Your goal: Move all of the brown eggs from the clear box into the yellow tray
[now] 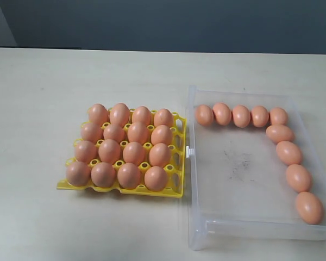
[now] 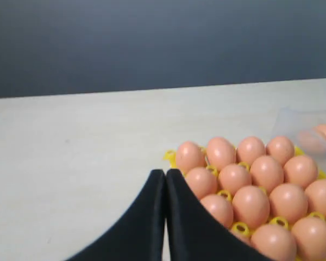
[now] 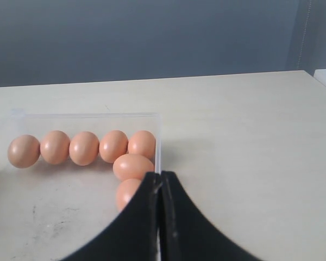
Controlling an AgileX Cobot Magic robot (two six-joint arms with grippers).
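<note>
Left pincer (image 2: 165, 174) has its two black fingers pressed together tip to tip, holding nothing, high above the pale tabletop (image 2: 70, 163), short of the bright yellow plastic lattice egg tray (image 2: 170, 156). Right pincer (image 3: 161, 175) is likewise closed to a narrow seam and holds nothing, held up short of the large clear plastic rectangular box (image 3: 87, 116).

Both pincers show only in their own wrist views; the exterior view shows neither of them, nor any arm. It alone gives the full count. Sixteen smooth orange-brown eggs (image 1: 134, 153) sit in the yellow tray (image 1: 177, 182) in four rows of four, with a bare strip of cups along the tray's side nearest the box. Nine more eggs (image 1: 240, 116) lie in the clear box (image 1: 233, 190), five in a line along its far wall and four down its right wall, forming an L. Dark scuff marks (image 1: 236, 160) on the box's bottom are plain in this view and fainter in the right wrist view.

The left wrist view catches only part of the tray and a blurred corner of the box (image 2: 293, 117). The right wrist view shows seven of the box's eggs (image 3: 84, 148), the seventh partly hidden behind the fingers.
</note>
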